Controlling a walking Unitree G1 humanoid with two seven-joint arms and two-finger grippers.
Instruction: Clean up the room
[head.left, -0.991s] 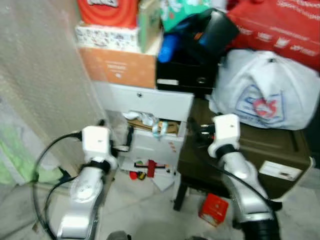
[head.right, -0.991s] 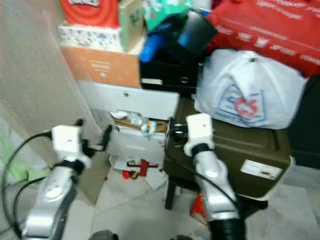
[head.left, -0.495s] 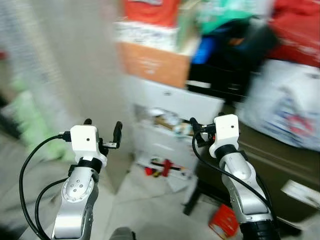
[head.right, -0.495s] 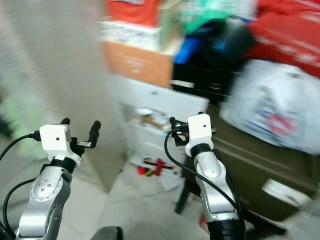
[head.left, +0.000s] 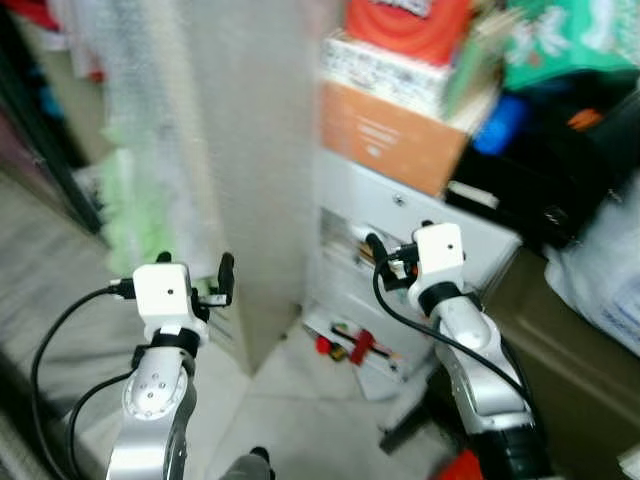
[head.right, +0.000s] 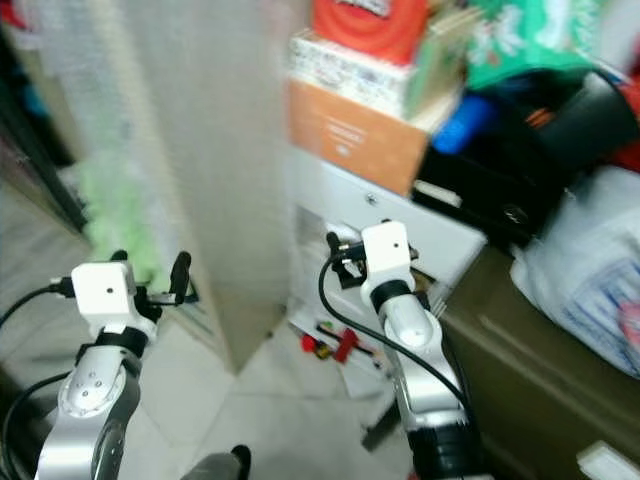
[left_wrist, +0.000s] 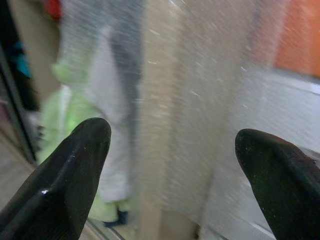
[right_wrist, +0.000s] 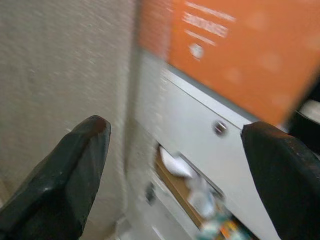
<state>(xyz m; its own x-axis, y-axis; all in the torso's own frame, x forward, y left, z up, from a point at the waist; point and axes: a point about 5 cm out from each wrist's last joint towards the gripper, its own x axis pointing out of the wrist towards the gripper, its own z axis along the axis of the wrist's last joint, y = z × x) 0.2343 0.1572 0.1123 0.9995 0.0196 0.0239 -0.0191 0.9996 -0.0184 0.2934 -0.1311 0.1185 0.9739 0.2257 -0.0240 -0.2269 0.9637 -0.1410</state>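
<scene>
Clutter is stacked ahead on the right. A white drawer unit (head.left: 402, 222) has one drawer ajar with papers inside, and small red items (head.left: 355, 343) lie on the floor at its foot. An orange box (head.left: 388, 135), a patterned box (head.left: 385, 75) and a red container (head.left: 410, 25) are piled on top. My left gripper (head.left: 196, 263) is raised before a tall beige wrapped panel (head.left: 250, 150), open and holding nothing. My right gripper (head.left: 398, 238) hovers in front of the drawer unit, also open and holding nothing. The right wrist view shows the orange box (right_wrist: 240, 55) above the drawer front (right_wrist: 200, 130).
A black bag with a blue item (head.left: 500, 125) sits right of the orange box, over an olive chest (head.left: 570, 345) and a white plastic bag (head.left: 612, 290). Green cloth (head.left: 130, 200) hangs left of the panel. Pale tiled floor (head.left: 300, 410) lies below. The picture is blurred.
The camera has swung to the left, so the whole pile has shifted right and the panel and green cloth have come further into view. Both arms stay raised with open fingers.
</scene>
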